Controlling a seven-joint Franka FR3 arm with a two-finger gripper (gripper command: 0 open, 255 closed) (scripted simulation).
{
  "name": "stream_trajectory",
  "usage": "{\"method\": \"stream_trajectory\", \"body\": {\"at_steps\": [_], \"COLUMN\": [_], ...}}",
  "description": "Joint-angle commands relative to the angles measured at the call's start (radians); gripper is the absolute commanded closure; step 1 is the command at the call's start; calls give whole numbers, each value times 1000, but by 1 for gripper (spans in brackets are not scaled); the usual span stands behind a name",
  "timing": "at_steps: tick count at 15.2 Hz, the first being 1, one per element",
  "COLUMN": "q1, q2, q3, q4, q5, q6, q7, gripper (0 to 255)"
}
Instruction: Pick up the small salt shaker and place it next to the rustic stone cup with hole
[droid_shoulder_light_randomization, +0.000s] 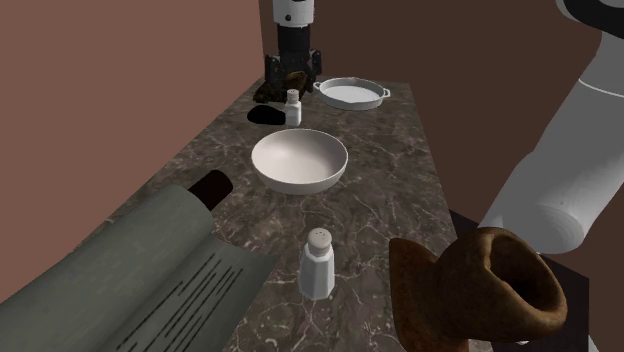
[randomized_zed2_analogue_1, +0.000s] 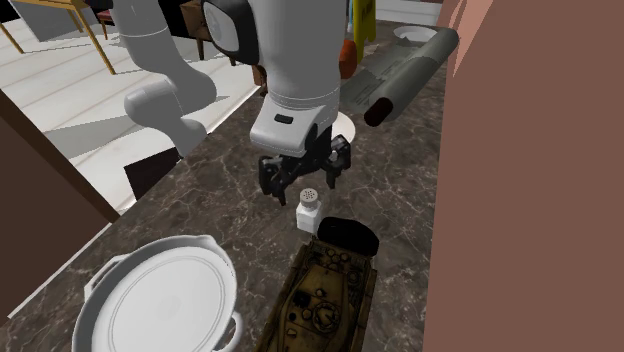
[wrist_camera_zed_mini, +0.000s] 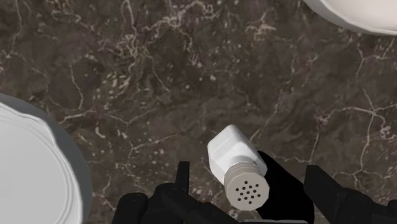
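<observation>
Small salt shaker (wrist_camera_zed_mini: 236, 164): upright on desk (wrist_camera_zed_mini: 127, 76), long axis vertical, directly beneath gripper (randomized_zed2_analogue_1: 303, 180), between wide-spread fingers (wrist_camera_zed_mini: 183, 186), touching neither.

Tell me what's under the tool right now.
The small salt shaker stands upright on the dark veined counter below the open tool. The counter beneath its base is bare.

Marbled counter (droid_shoulder_light_randomization: 390, 190), bowl (droid_shoulder_light_randomization: 299, 160), dish (droid_shoulder_light_randomization: 352, 93), shaker (droid_shoulder_light_randomization: 293, 108), maybe tank (randomized_zed2_analogue_1: 322, 290)

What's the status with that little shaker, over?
Gripper open, just above small shaker. Shaker upright, not held. Bowl sits between it and the cup.
</observation>
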Motion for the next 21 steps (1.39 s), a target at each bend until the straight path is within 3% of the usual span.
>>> {"method": "stream_trajectory", "body": {"at_steps": [1,2,11,21], "q1": [0,0,0,1], "q2": [0,0,0,10], "q3": [0,0,0,0], "q4": [0,0,0,147], "q5": [0,0,0,-1], "q6": [0,0,0,-137], "q7": [0,0,0,1], "gripper": [0,255,255,255]}}
